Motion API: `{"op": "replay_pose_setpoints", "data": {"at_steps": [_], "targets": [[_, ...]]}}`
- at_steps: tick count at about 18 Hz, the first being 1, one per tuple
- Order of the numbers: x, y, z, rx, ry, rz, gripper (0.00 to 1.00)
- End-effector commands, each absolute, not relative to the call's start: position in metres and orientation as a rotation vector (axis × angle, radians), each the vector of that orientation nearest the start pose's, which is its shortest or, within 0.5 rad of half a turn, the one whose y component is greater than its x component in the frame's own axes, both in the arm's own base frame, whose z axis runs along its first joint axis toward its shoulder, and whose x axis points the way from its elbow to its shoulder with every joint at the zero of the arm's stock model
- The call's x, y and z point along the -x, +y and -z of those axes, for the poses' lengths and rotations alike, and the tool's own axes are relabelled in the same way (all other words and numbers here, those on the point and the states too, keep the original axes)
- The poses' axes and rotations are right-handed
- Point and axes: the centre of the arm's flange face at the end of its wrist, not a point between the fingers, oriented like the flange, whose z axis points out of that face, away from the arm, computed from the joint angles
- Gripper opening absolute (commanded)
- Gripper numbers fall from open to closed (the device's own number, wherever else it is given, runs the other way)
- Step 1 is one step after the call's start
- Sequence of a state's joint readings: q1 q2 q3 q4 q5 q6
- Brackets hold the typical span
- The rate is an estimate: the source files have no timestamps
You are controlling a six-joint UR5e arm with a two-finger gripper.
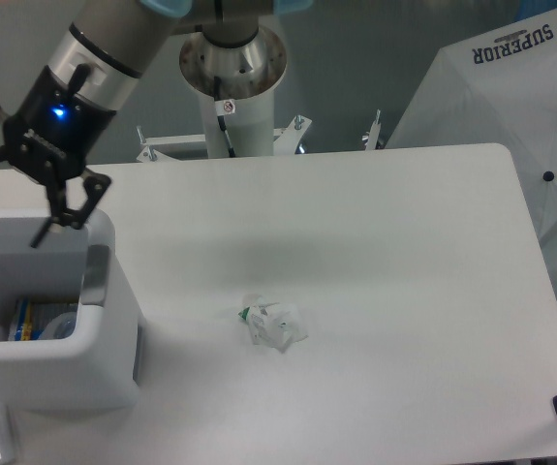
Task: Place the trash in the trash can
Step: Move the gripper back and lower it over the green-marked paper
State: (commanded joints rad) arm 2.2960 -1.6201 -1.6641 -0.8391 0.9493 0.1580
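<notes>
The gripper point(2, 208) is seen poised above the trash can point(94, 363) at the far left of the white surface point(375, 291), its jaws spread apart and nothing held between them. One dark finger point(65, 208) is visible over the bin's far rim, while the other is partly cut off by the left edge of the view. A blue light is lit on the gripper's black body, which is carried by the grey and silver arm point(99, 48) slanting down from the top of the frame.

One piece of trash point(273, 323), a crumpled white wrapper with a trace of green print, is left lying on the surface, well apart from the bin and to its right. Inside the trash can, a blue and yellow item point(28, 320) and something pale beside it can be made out; whether that pale thing is a second wrapper cannot be told. A white umbrella point(510, 107) printed "SUPERIOR" is seen beyond the surface's far right corner.
</notes>
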Motion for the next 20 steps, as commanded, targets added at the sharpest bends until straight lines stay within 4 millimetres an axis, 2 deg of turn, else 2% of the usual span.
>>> {"op": "replay_pose_setpoints", "data": {"at_steps": [2,3,6,9,12,13,15,18,20], "targets": [[0.259,0.501,-0.513,2.277,-0.552,0.339,1.00],[0.276,0.493,-0.513,2.267,-0.589,0.324,1.00],[0.306,0.479,-0.498,2.278,-0.663,0.277,1.00],[0.329,0.475,-0.470,2.346,-0.751,0.175,1.00],[0.343,0.474,-0.443,2.450,-0.733,0.055,1.00],[0.345,0.471,-0.428,2.507,-0.696,0.006,1.00],[0.342,0.460,-0.401,2.638,-0.543,-0.104,1.00],[0.331,0.450,-0.365,2.802,-0.223,-0.196,1.00],[0.324,0.448,-0.338,2.874,-0.089,-0.192,1.00]]}}
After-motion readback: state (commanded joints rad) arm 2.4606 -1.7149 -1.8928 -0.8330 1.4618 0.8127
